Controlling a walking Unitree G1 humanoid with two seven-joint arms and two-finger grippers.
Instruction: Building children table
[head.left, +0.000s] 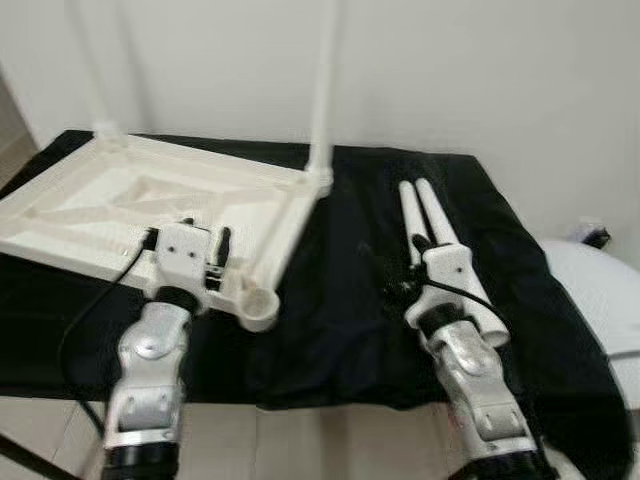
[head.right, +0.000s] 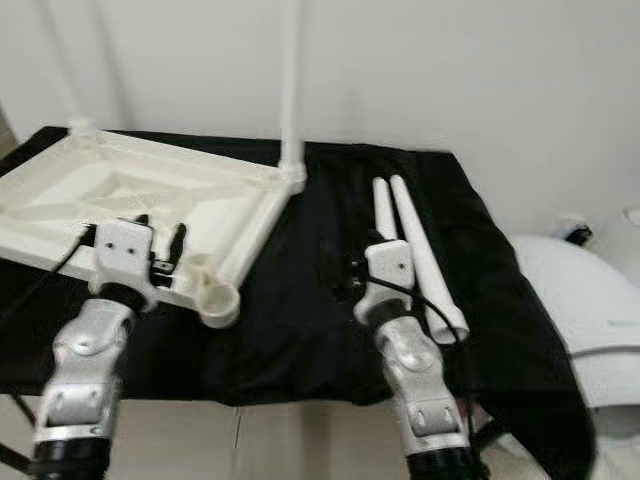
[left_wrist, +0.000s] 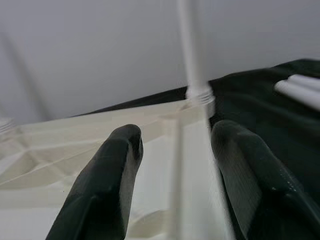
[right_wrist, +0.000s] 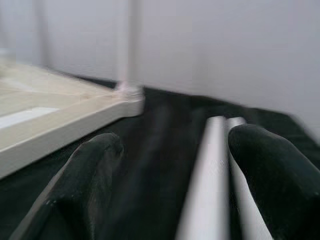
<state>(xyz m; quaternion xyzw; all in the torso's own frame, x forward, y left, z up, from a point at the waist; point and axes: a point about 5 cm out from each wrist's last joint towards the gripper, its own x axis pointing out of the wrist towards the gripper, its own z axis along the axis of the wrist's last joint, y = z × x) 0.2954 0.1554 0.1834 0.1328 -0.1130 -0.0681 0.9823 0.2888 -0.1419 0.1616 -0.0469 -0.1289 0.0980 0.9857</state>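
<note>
Left eye view: upturned tabletop (head.left: 150, 205), legs fitted far; two loose legs (head.left: 430, 225) right. Left gripper (left_wrist: 172, 185) and right gripper (right_wrist: 172, 185) spread apart, empty. Next, likely: grasp a leg.

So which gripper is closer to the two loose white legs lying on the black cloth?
Right. The right gripper hovers open directly over the loose legs, while the left gripper sits across the cloth over the upturned tabletop.
</note>
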